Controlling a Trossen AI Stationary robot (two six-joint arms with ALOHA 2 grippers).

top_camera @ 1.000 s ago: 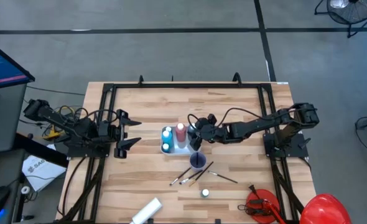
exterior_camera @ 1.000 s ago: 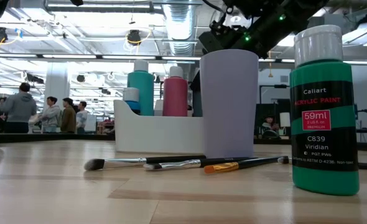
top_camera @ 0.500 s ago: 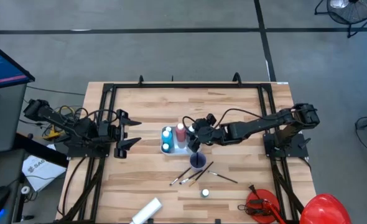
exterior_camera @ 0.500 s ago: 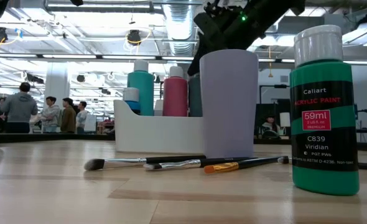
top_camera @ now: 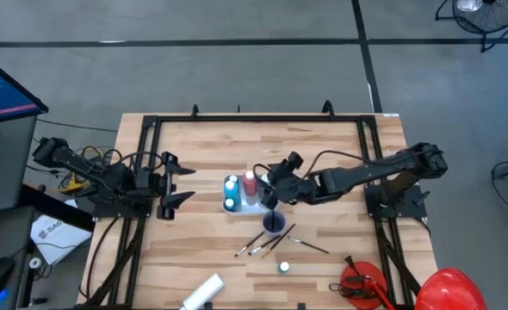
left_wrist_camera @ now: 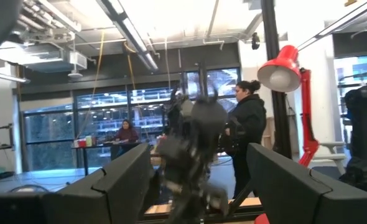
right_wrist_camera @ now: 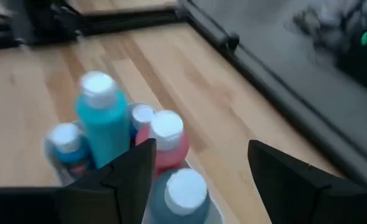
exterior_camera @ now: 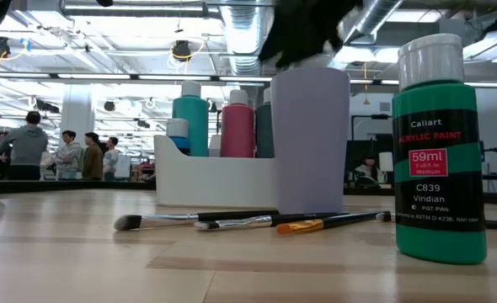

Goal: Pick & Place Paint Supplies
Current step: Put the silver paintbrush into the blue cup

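White plastic forms the caddy (exterior_camera: 211, 181) that stands near the middle of the wooden counter (top_camera: 202, 250), and several paint bottles are held upright in it. A tall teal bottle (exterior_camera: 190, 118) and a pink bottle (exterior_camera: 237, 124), both white-capped, are seen above its wall, with a smaller blue bottle (right_wrist_camera: 67, 146) beside them and a dark teal bottle (right_wrist_camera: 178, 199) at the end nearest the right arm. A lavender cup (exterior_camera: 309, 139) is set just beside the caddy; what it holds cannot be told. Four brushes (exterior_camera: 232, 220) are laid on the counter in front of the cup, three with bristles pointing away from it. A green viridian acrylic bottle (exterior_camera: 439, 147) is stood apart, nearer the counter's front edge, and a white tube (top_camera: 202, 293) lies at that edge.

The right claw (top_camera: 269, 191) is held over the caddy's end, above the dark teal bottle; its fingers (right_wrist_camera: 124, 180) are spread apart and nothing is gripped between them. The left claw (top_camera: 178, 181) is parked at the counter's left side, well apart from the supplies, its fingers (left_wrist_camera: 121, 180) likewise parted and empty.
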